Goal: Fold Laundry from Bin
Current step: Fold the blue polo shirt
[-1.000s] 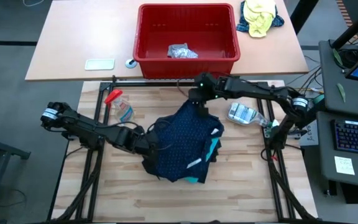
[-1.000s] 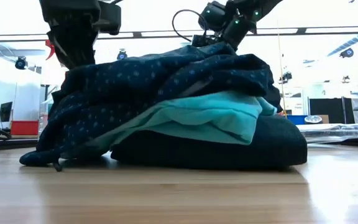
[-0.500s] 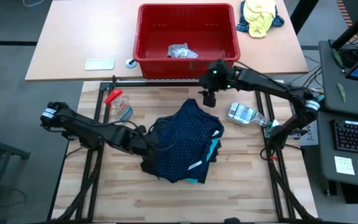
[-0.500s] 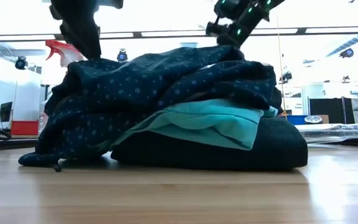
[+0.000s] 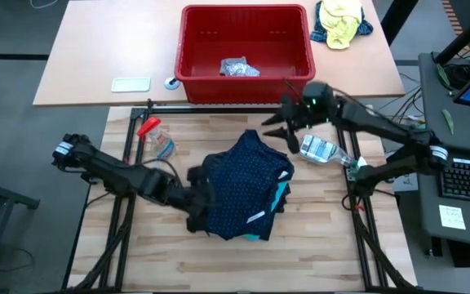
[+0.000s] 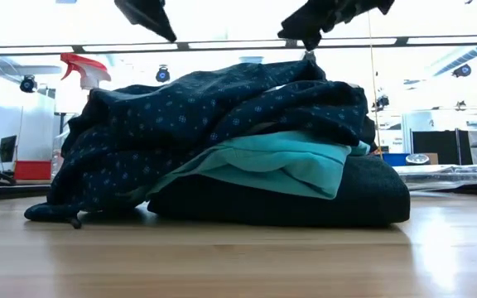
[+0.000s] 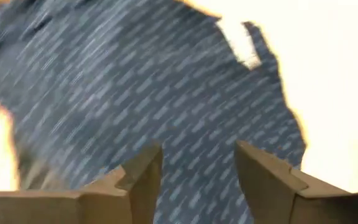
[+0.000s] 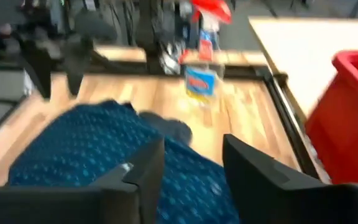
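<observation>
The laundry (image 5: 245,194) lies as a heap at the middle of the wooden table (image 5: 317,237), in front of the bin (image 5: 246,51). From above, its long axis runs from the far edge toward the near-left, the far end narrower. A navy garment with tiny dots (image 6: 214,116) is draped on top, crumpled and folded over itself. Under it a bright turquoise layer (image 6: 280,161) shows on the right side, and a black garment (image 6: 363,199) forms the base (seen plainly in the low view). A light grey piece (image 5: 239,68) rests inside the bin.

The left pincer (image 5: 200,186) is at the heap's left edge, its fingers (image 7: 138,180) parted with nothing between them, navy cloth just beyond. The right pincer (image 5: 277,131) hovers above the heap's far end, near the bin's front wall; fingers (image 8: 145,168) spread, holding nothing.

A spray bottle (image 5: 155,137) lies left of the heap, a clear plastic bottle (image 5: 325,152) to the right.
</observation>
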`<action>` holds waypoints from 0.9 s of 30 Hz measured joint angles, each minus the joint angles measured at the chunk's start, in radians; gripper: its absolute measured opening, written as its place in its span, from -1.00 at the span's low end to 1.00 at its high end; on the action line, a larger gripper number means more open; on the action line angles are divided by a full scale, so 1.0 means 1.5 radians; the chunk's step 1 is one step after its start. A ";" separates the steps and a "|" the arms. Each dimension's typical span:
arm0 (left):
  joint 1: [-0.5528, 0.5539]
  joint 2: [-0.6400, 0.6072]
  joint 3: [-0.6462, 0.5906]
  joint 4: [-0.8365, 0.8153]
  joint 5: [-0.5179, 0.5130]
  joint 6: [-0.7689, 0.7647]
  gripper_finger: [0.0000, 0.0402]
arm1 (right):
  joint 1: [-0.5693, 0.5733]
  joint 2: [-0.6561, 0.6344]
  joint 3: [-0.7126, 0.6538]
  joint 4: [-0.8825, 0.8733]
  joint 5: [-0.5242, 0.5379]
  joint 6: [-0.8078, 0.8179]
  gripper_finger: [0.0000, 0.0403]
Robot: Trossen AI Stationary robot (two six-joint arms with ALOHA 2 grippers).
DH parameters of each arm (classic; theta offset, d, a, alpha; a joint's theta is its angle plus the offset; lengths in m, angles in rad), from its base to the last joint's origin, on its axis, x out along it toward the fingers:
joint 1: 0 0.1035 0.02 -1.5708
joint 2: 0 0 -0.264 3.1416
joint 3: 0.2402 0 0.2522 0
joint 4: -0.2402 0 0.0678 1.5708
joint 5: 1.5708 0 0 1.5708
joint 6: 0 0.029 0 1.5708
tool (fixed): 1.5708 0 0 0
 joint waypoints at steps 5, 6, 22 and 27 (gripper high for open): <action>-0.037 0.017 -0.078 0.167 0.006 0.107 -0.35 | 0.070 -0.032 -0.186 0.270 0.043 0.057 -0.59; -0.042 0.022 -0.089 0.190 0.006 0.110 -0.44 | 0.085 -0.032 -0.219 0.321 0.053 0.070 -0.67; -0.045 0.144 -0.129 0.267 0.081 0.014 -0.99 | 0.238 0.031 -0.405 0.476 0.287 0.102 -0.94; -0.046 0.151 -0.129 0.267 0.092 -0.028 -0.99 | 0.237 0.016 -0.436 0.462 0.348 0.088 -0.94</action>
